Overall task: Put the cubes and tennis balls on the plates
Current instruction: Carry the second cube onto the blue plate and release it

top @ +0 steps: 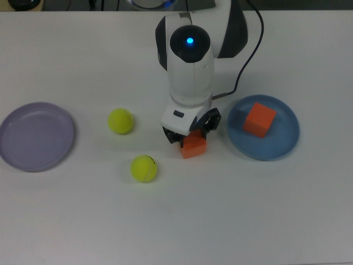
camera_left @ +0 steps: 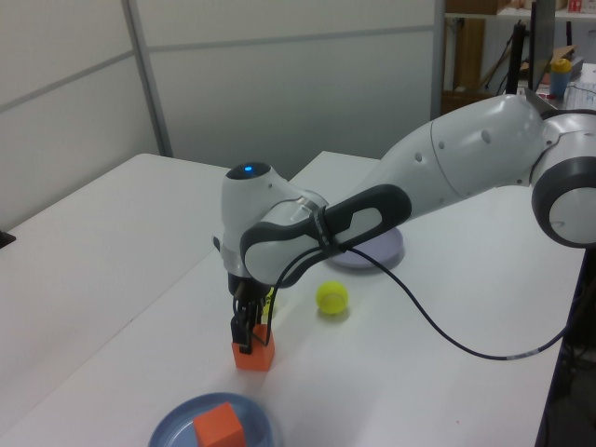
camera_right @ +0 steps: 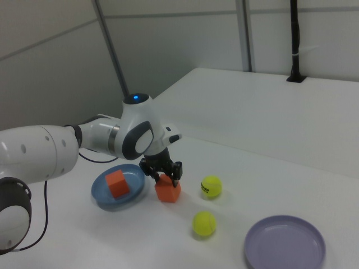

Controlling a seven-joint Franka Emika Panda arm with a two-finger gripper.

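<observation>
- White desk [top: 276,210], plain partition walls behind.
- I have the gripper [top: 190,137] straddling the free orange cube [top: 194,148], beside the blue plate [top: 287,144]; grip unclear.
- Cube looks rigid, light, matte: I'd pinch opposite flat faces.

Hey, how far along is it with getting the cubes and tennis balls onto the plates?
One cube already sits on the blue plate. In hand: the gripper is down on the second cube, which sits on the table beside that plate. Still left: both tennis balls, one nearer the arm and one with a dark mark, lie on the table, and the purple plate holds nothing.
</observation>
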